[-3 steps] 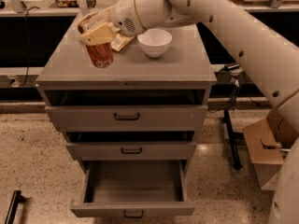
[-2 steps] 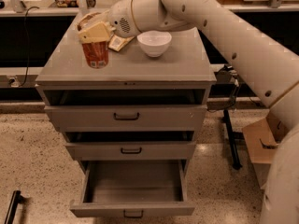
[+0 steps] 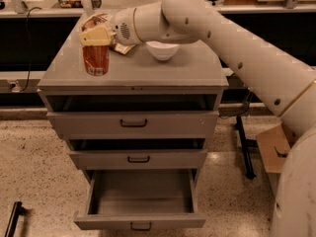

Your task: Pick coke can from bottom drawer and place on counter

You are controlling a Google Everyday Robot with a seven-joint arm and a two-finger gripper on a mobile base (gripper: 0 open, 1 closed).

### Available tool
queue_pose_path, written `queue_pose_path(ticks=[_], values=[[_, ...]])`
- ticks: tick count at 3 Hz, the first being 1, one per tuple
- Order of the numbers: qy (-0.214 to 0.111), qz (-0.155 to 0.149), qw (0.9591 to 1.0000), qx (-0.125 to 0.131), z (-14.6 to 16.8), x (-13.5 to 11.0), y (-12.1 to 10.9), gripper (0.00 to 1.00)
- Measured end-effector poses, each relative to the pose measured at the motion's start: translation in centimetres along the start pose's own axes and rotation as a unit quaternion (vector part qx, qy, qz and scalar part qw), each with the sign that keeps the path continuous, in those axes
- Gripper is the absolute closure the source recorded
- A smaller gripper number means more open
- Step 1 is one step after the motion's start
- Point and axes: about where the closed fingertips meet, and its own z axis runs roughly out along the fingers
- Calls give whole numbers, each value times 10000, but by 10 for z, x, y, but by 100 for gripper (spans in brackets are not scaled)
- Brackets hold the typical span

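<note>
The coke can [image 3: 96, 60] stands upright on the left part of the counter [image 3: 148, 70], its base touching the surface. My gripper [image 3: 97, 35] sits on top of the can, its yellowish fingers [image 3: 101, 34] opening around the can's upper end. The arm reaches in from the right across the counter. The bottom drawer [image 3: 141, 220] is pulled open and its inside shows nothing in it. The two upper drawers are slightly open.
A white bowl [image 3: 163, 50] stands on the counter just right of the gripper, partly under the arm. A snack bag [image 3: 124, 48] lies behind the can. A cardboard box [image 3: 273, 149] and a dark stand leg [image 3: 244, 147] are on the floor at right.
My gripper has moved the can left and a little down. The can went from tilted above the counter to upright on it.
</note>
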Motion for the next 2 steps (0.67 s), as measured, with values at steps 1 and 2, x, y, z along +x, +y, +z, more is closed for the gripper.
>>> queue_pose_path(ticks=[1, 2], values=[[159, 87, 9995, 267, 7, 13, -14, 59], [491, -132, 9969, 598, 15, 32, -37, 34]])
